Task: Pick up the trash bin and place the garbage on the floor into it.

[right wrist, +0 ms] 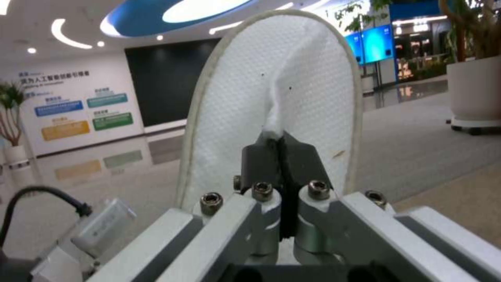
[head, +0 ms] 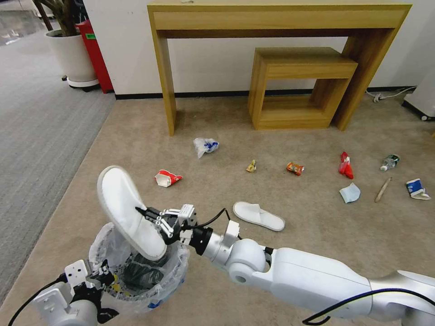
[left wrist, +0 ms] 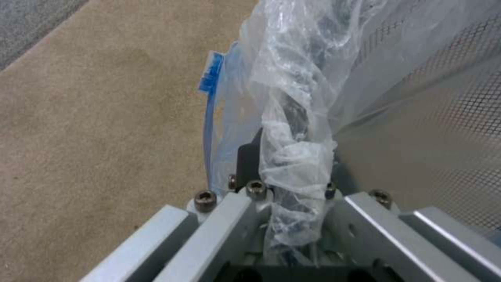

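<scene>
Left gripper (head: 97, 276), jaws clamping the bag-lined rim, is holding the trash bin (head: 140, 267) just above the floor (head: 317, 217). Right gripper (head: 152, 217), jaws pinching a soft, light slipper (head: 129, 213) at its edge, is tilting it heel-down into the bin. Remaining garbage, including a second slipper (head: 258, 216), is lying scattered; it looks light and crushable, so pinching an edge should suffice.

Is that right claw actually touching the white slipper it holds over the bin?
Touching. The right wrist view shows the right gripper with its jaws pinched shut on the white fabric slipper.
</scene>
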Motion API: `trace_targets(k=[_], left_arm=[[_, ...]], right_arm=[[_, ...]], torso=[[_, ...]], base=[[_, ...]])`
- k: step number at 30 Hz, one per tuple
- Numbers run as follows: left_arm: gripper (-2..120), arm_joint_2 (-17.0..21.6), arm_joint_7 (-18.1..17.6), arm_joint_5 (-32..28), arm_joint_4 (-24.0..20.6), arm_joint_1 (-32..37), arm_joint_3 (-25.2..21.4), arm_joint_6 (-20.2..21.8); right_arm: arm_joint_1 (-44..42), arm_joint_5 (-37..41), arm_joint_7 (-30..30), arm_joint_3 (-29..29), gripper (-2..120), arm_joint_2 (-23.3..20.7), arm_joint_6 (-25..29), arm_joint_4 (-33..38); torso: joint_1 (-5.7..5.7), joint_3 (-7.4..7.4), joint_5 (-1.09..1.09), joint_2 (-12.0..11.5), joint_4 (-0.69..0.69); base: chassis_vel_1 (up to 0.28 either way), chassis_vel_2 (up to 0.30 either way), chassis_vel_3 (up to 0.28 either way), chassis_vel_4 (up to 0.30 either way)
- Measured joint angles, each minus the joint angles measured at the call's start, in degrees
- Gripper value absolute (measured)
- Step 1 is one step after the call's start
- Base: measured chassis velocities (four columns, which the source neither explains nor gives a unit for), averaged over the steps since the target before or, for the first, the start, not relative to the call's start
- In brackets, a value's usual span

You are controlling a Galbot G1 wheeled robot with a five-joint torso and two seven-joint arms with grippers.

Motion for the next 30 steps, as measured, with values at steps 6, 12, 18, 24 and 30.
trace_targets(k=[6, 12, 18, 24, 30], left_arm=[[0, 0.0, 0.1, 0.1, 0.0, 0.0, 0.1, -0.1], [0, 0.2, 0.1, 0.0, 0.1, -0.1, 0.2, -0.1], [0, 0.7, 0.1, -0.4, 0.3, -0.3, -0.2, -0.2], [0, 1.1, 0.1, -0.9, 1.1, -0.9, -0.4, -0.2], [0, 1.6, 0.1, -1.2, 2.5, -2.0, -0.4, -0.2]], right_arm=[[0.0, -1.5, 0.7, -1.8, 0, 1.2, 0.3, -1.9], [0.3, -2.1, 1.2, -3.9, 17, 2.8, 0.1, -4.4], [0.3, -2.4, 1.3, -4.6, 36, 3.9, 0.1, -5.5], [0.6, -2.5, 1.3, -4.1, 58, 3.7, 0.2, -5.7], [-0.4, -0.9, 3.7, 0.8, 83, 1.7, -0.6, -2.7]], torso=[[0.00, 0.00, 0.00, 0.0, 0.00], [0.00, 0.00, 0.00, 0.0, 0.00], [0.00, 0.00, 0.00, 0.0, 0.00], [0.00, 0.00, 0.00, 0.0, 0.00], [0.00, 0.00, 0.01, 0.0, 0.00]], base=[[0.000, 0.000, 0.000, 0.000], [0.000, 0.000, 0.000, 0.000], [0.000, 0.000, 0.000, 0.000], [0.000, 0.000, 0.000, 0.000], [0.000, 0.000, 0.000, 0.000]])
